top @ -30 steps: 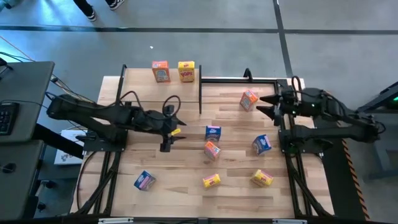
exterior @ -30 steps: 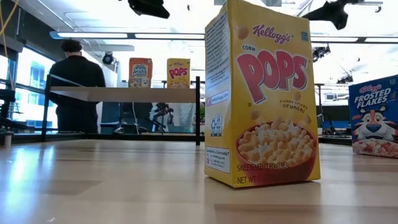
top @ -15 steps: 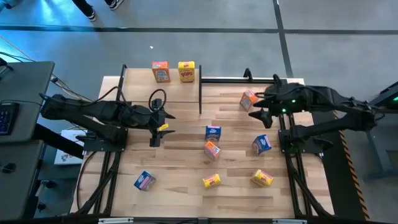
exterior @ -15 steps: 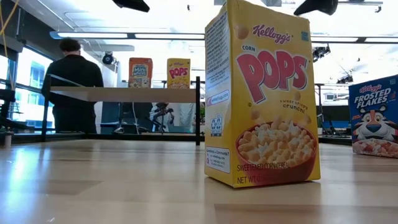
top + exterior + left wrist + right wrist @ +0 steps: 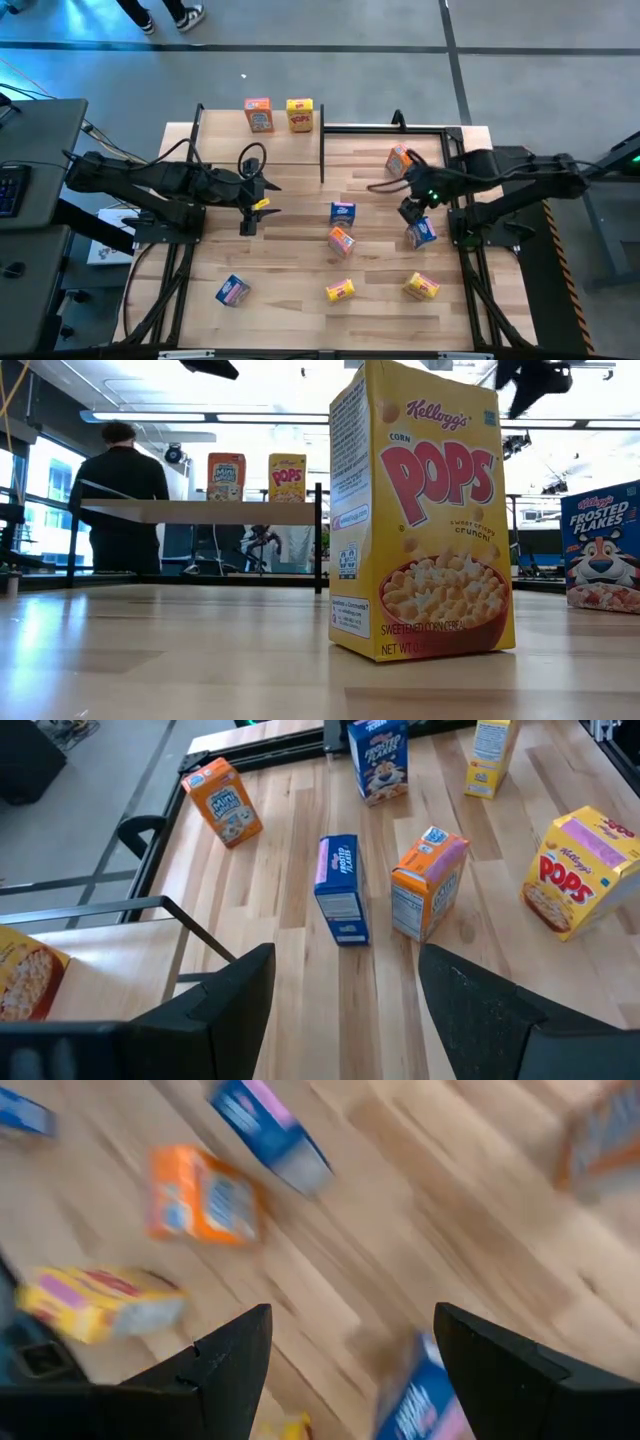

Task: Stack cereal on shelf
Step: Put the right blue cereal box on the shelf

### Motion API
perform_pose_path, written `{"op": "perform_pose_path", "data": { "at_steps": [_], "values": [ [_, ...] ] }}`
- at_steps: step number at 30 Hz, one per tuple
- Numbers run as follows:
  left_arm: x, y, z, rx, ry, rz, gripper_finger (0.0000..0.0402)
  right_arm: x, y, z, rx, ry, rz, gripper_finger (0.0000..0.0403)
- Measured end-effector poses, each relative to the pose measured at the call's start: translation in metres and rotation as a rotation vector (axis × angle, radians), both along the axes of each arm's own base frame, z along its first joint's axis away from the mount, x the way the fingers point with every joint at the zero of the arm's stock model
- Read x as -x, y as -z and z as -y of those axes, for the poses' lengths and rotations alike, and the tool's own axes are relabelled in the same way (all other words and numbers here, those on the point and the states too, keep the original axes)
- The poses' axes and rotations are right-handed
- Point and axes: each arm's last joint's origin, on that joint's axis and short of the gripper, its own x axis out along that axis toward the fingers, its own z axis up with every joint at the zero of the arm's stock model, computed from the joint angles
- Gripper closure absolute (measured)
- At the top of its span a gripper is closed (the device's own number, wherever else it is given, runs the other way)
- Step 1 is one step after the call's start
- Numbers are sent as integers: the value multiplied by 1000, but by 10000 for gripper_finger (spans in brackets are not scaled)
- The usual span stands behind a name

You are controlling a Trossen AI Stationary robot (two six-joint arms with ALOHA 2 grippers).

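Left arm: reaches in from 9 o'clock — left gripper (image 5: 247, 217) open, holds nothing.
Right arm: reaches in from 3 o'clock — right gripper (image 5: 411, 209) open, pointing down.

"Kellogg's Corn Pops" on yellow box (image 5: 420, 520)

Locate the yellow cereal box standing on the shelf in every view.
High view: yellow box, far edge, left of centre.
Low view: background, on the shelf.
Left wrist view: probably the box cut off at the edge.
Right wrist view: not visible.
Landmark: orange box beside it.
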Motion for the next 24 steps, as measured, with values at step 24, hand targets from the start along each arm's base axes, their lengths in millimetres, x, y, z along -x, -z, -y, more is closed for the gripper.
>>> {"op": "perform_pose_path", "data": {
  "at_steps": [24],
  "values": [
    [0,0,0,-1,0,0,163,8,27,-50,-57,281,-349,132]
  ]
}}
